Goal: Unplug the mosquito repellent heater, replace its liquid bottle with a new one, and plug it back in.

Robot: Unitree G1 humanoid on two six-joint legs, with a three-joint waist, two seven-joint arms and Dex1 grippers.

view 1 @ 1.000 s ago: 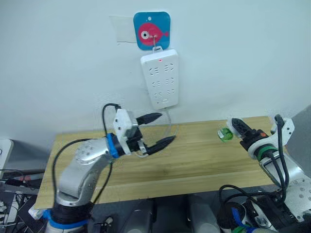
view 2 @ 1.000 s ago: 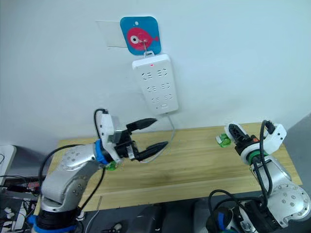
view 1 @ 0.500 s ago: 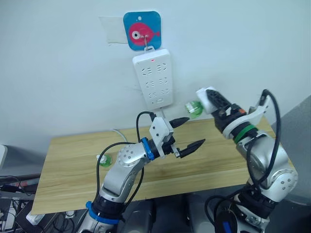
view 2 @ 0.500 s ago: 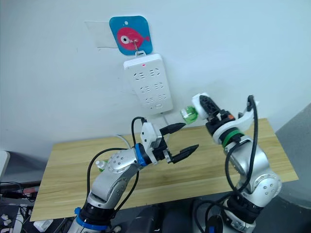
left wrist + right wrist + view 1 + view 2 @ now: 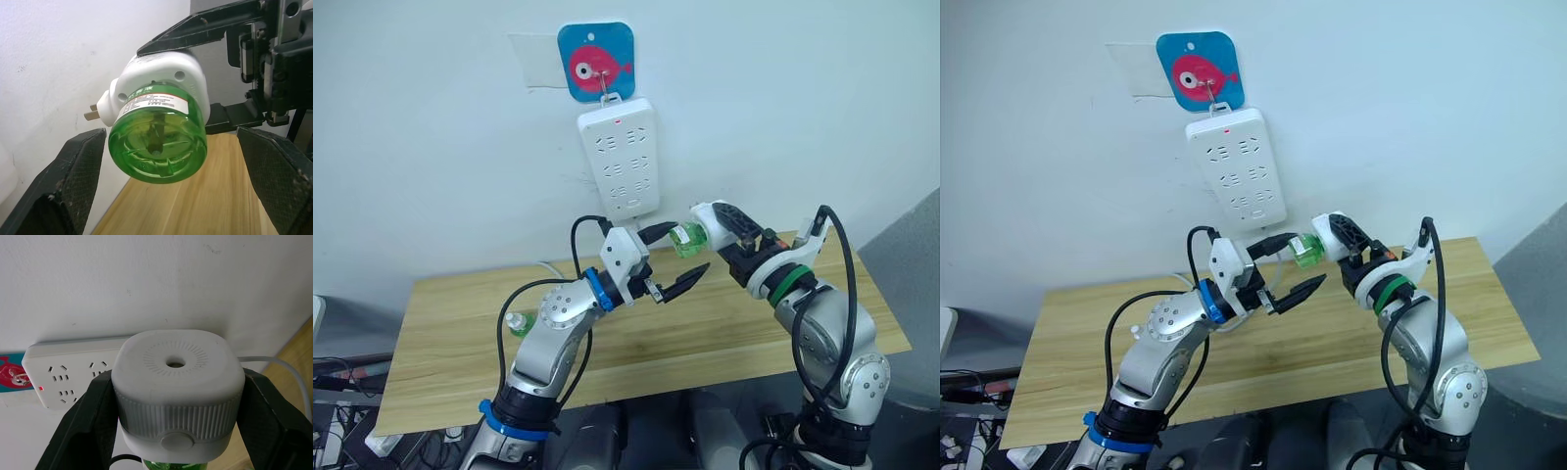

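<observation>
**Q:** Where is the mosquito repellent heater, and who holds it?

**A:** The mosquito repellent heater [image 5: 164, 73] is off the power strip [image 5: 620, 157] and held in the air above the tabletop [image 5: 450, 362], just below the strip. The right gripper [image 5: 707, 227] has its jaws clamped on the heater's white body. A green liquid bottle [image 5: 157, 137] is attached to it and points toward the left gripper [image 5: 668, 259], whose jaws are spread wide on either side of the bottle, not touching it.

**Q:** Which step is this?

**A:** It looks like the bottle swap: unplugging appears done. A second green bottle [image 5: 517, 323] stands on the tabletop near the left arm, but it is unclear which bottle is the new one.

**Q:** What does the next move need?

**A:** Probably the left jaws closing on the bottle, then turning it while the right gripper keeps the heater steady.
</observation>
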